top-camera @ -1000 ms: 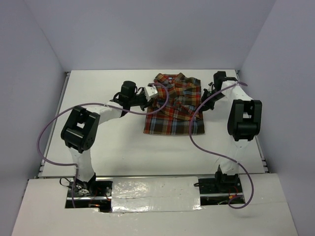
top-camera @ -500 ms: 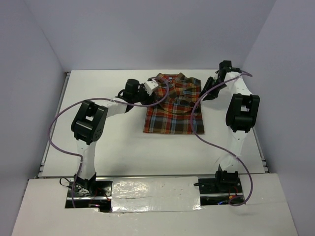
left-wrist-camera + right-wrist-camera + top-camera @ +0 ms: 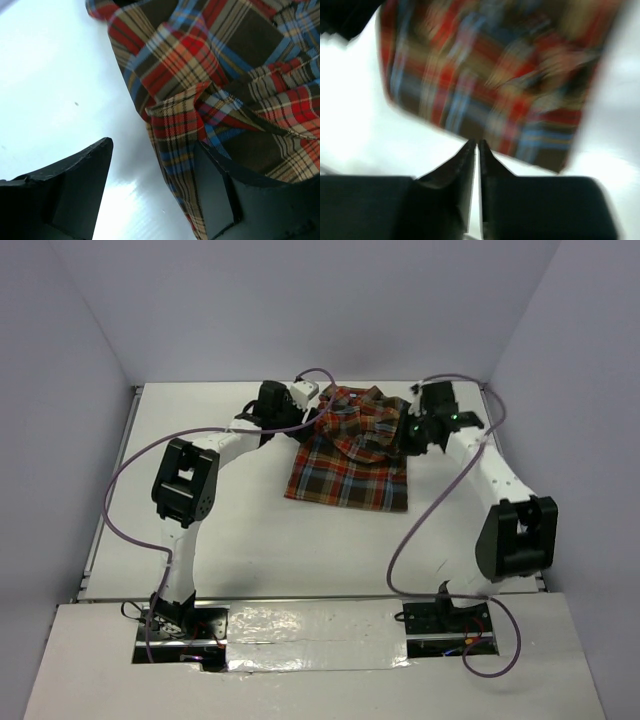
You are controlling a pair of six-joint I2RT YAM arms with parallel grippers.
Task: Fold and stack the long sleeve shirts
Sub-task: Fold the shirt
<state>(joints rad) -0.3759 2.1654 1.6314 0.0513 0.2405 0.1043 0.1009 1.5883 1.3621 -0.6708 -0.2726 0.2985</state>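
Observation:
The long sleeve shirt (image 3: 345,475) is a red, brown and blue plaid flannel, folded on the white table (image 3: 220,530), with its far part bunched up. My left gripper (image 3: 320,416) is at the shirt's far left corner. It stands open (image 3: 152,145), with a hanging edge of the shirt (image 3: 200,65) against its right finger (image 3: 215,195). My right gripper (image 3: 406,433) is above the shirt's far right edge. Its jaws are almost together (image 3: 476,144), and their tips are in the air, well above the blurred shirt (image 3: 490,75).
Grey walls close the table in at the back and on both sides. Purple cables loop from both arms, one (image 3: 420,530) hanging just right of the shirt. A taped white board (image 3: 320,625) covers the near edge by the arm bases.
Both arms swung toward the back of the table. My left gripper opened wide. The right gripper opened, then closed again above the shirt's edge. The shirt has shifted and turned a little.

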